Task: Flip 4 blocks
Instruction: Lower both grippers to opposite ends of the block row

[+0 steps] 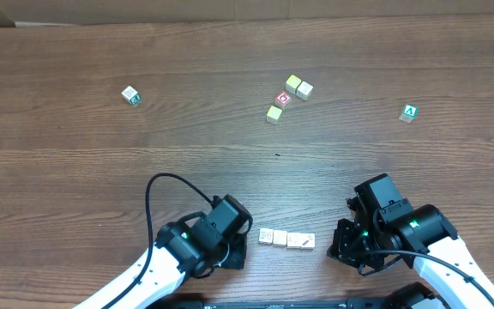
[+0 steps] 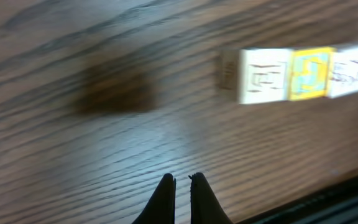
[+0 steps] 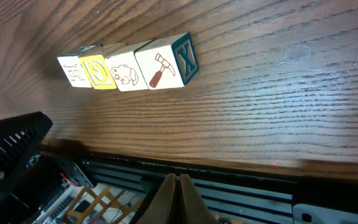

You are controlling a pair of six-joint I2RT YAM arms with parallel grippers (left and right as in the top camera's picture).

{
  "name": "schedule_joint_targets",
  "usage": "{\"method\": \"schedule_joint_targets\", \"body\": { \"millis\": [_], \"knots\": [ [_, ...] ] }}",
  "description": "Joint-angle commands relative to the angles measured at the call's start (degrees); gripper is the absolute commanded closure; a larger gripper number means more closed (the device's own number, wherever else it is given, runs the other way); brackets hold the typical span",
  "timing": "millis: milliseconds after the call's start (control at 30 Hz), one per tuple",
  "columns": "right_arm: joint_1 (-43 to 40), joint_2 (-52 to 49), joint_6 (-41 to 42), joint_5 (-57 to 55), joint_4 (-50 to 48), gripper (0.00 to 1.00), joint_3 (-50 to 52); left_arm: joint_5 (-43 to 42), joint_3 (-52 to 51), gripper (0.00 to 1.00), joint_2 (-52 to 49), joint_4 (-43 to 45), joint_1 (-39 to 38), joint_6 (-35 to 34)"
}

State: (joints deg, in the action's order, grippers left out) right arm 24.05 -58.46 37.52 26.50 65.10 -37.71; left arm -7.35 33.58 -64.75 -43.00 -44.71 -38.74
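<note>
- Your left hand (image 2: 182,182) has its two dark fingertips drawn together on nothing. They hang just above bare wood, low near the front edge of the bench (image 1: 230,51).
- Your right hand (image 3: 178,182) is also pressed together and empty. It sits at the front edge of the bench, with bare wood under its tips.
- The row of four blocks (image 1: 286,239) lies on the bench close to the front edge, between your two hands. The blocks sit side by side, touching, in a nearly straight line.
- Neither hand touches the row. Your left hand is just beside its left end, and your right hand is near its right end.
- From the right wrist, the end block nearest that hand is the hammer block (image 3: 160,67). It shows a brown hammer on one face and a blue X on its side.
- Next along the row are the animal block (image 3: 124,73) with a faint brown figure, then the yellow-faced block (image 3: 96,71), then the far end block (image 3: 71,70) with dark print I cannot read.
- From the left wrist the row is blurred in the upper right, well clear of the fingertips.
- Farther back on the bench is a small cluster: the red-ring cube (image 1: 283,99), two pale cubes (image 1: 293,83) touching each other just behind it, and a yellowish cube (image 1: 274,113) just in front of it.
- A green-marked cube (image 1: 129,95) sits alone far to the left, and a green-letter cube (image 1: 409,112) sits alone far to the right.
</note>
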Motion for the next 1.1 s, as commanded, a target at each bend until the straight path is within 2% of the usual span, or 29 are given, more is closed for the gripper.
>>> {"method": "schedule_joint_targets", "body": {
  "millis": [0, 333, 567, 833, 1067],
  "knots": [
    [0.2, 0.1, 0.3, -2.1, -0.3, 0.96, 0.0, -0.5, 1.0, 0.96, -0.6, -0.3, 3.6, 1.8],
    [0.6, -3.5, 6.3, -10.0, -2.9, 0.96, 0.0, -5.5, 1.2, 0.96, -3.3, 0.4, 13.9, 11.6],
    [5.0, -11.1, 14.6, -17.3, -4.4, 0.96, 0.0, -6.3, 1.3, 0.96, -9.9, 0.6, 14.4, 15.5],
    [12.9, -21.0, 15.1, -19.0, -11.5, 0.96, 0.0, -6.2, 1.3, 0.96, -11.7, 3.9, 14.4, 19.2],
    [14.8, -28.1, 14.8, -19.0, -16.5, 0.96, 0.0, -5.8, 1.3, 0.96, -11.8, 5.5, 14.4, 20.6]
  ]
}}
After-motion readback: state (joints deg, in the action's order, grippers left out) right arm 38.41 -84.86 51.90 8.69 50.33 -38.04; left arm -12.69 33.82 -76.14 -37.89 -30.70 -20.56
